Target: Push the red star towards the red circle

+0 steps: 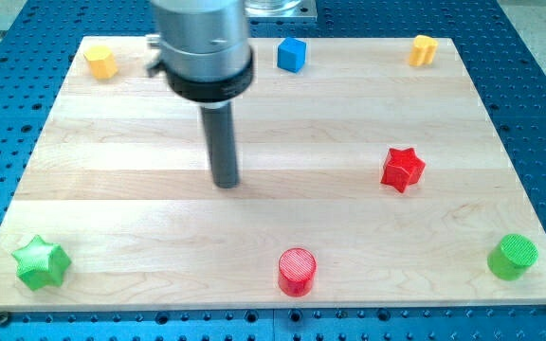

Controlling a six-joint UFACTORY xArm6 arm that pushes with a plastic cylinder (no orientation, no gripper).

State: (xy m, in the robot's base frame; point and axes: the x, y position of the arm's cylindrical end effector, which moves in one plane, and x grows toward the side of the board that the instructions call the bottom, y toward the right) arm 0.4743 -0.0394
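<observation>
My tip sits on the wooden board a little to the view's left of centre, and it touches no block; the rod rises straight from it into the grey and black housing at the view's top. There is no claw on this arm, only the rod, so I have no open or closed state to report. The red star lies well to the view's right of my tip, at roughly the same height in the view, with bare wood between them. The red circle stands near the board's bottom edge, below and to the view's left of the star and well apart from it; it is also below and to the view's right of my tip. A green star sits in the bottom-left corner and a green cylinder in the bottom-right. Along the top edge I see a yellow block at the left, whose shape I cannot make out, a blue cube near the middle, and a second yellow block at the right, which looks notched. The board rests on a blue perforated table.
</observation>
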